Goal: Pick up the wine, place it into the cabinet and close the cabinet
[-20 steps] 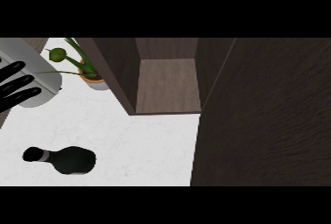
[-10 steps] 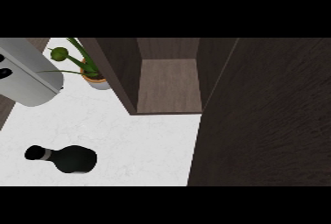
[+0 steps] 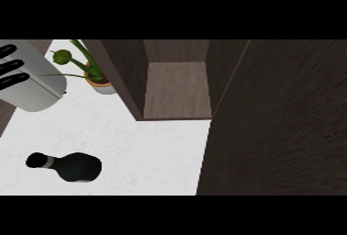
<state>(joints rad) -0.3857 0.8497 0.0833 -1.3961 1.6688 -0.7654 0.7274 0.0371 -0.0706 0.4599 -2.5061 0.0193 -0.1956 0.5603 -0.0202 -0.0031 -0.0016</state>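
Nearest you, the wine bottle [image 3: 75, 168] sits on the white counter [image 3: 156, 151] at lower left, neck toward the left edge. Beyond it the cabinet [image 3: 177, 89] stands open, its door [image 3: 284, 119] swung out at right and 1 potted plant [image 3: 95, 79] just left of it. At the upper left edge, the left hand [image 3: 12, 67] shows fingers that seem straight, holding nothing.

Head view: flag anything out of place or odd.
Nothing stands out. The black round-bodied wine bottle sits intact on the white marble counter, no spill; the dark wooden cabinet stands open.
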